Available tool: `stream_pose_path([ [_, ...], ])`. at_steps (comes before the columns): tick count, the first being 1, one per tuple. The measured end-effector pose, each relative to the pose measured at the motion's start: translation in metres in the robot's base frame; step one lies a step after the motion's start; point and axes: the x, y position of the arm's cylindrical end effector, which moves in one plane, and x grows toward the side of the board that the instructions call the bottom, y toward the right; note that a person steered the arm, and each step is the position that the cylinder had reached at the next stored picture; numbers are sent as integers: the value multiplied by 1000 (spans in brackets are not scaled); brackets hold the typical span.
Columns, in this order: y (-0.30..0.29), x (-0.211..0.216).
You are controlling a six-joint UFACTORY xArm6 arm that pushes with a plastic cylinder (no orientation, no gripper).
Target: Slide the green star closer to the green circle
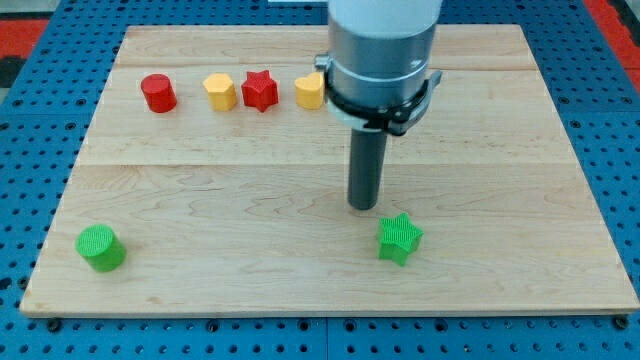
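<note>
Camera view: ridged green star [400, 238] lies just below-right of my tip [363, 207], no gripper fitted.

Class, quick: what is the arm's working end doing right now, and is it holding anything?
No pincer: my tip is a bare rod, holding nothing, just toward the view's top-left of the green star; touching it cannot be told.

The arm descends vertically from the view's top. My tip [363, 206] rests on the worktop [200, 250].
</note>
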Motion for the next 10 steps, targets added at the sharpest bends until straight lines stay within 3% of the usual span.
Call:
stream_pose_path([
  [1,56,24],
  [3,-48,29],
  [5,23,26],
  [6,34,57],
  [7,-46,57],
  [8,-68,62],
  [10,-35,62],
])
